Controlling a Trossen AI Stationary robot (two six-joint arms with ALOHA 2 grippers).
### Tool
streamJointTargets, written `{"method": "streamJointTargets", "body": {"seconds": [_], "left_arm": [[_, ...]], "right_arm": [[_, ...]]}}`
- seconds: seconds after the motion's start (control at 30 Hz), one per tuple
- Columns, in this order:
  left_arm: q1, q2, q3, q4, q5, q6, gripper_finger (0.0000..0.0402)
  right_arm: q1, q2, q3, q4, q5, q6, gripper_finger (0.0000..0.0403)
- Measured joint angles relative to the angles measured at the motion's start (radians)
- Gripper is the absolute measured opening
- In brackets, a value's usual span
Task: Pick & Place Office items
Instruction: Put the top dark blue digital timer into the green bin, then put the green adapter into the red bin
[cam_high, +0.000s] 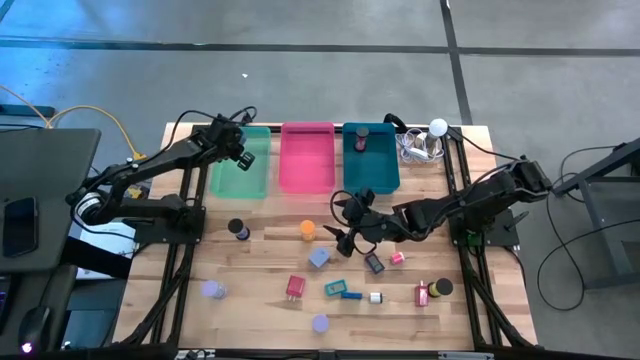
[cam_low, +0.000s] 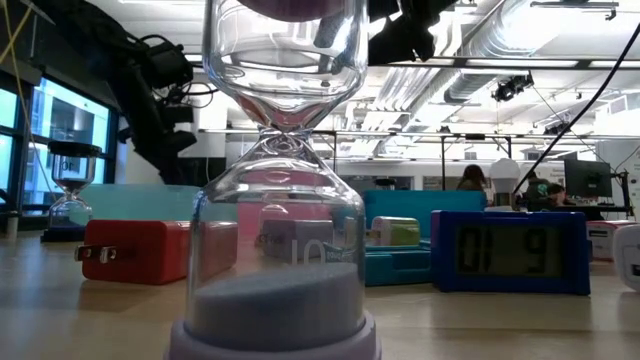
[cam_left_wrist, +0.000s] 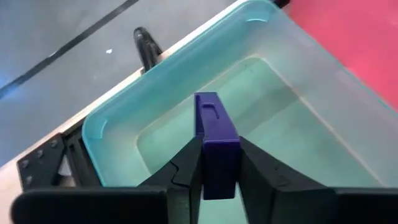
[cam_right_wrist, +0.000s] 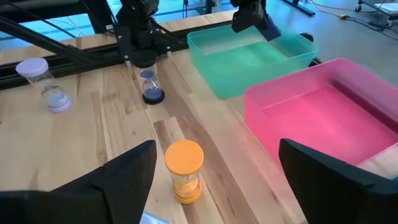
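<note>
My left gripper (cam_left_wrist: 219, 143) is shut on a blue block (cam_left_wrist: 214, 134) above the green tray (cam_high: 240, 178), at the table's far left. The right wrist view shows it there too, left gripper (cam_right_wrist: 252, 15). My right gripper (cam_high: 346, 226) hovers open over the middle of the table. An orange-capped hourglass (cam_right_wrist: 185, 169) stands on its base just ahead of its fingers. Other office items lie loose on the near half: a red plug (cam_high: 295, 288), a dark-capped hourglass (cam_high: 238, 229) and lavender-capped hourglasses (cam_high: 213, 290). My left gripper pinches the blue block by its two narrow sides, at the end nearer the wrist (cam_left_wrist: 216, 174). The rest of the block sticks out ahead of the fingers (cam_left_wrist: 186, 171). They slant down from the table's left. The block hangs clear above the tray's floor.
A pink tray (cam_high: 307, 165) and a teal tray (cam_high: 372, 172) holding a dark item stand right of the green one. A white ball with cables (cam_high: 436, 128) sits at the far right corner. In the low view a clear hourglass (cam_low: 285, 180) fills the foreground.
</note>
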Motion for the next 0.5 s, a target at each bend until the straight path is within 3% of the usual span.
{"method": "streamJointTargets", "body": {"seconds": [0.37, 0.5], "left_arm": [[0.000, 0.000, 0.000, 0.002, -0.014, -0.071, 0.0153], [0.000, -0.011, 0.000, 0.001, -0.018, 0.051, 0.0156]], "right_arm": [[-0.017, 0.000, 0.000, -0.001, -0.011, -0.016, 0.0327], [-0.019, 0.000, 0.000, -0.001, -0.011, -0.021, 0.0327]]}}
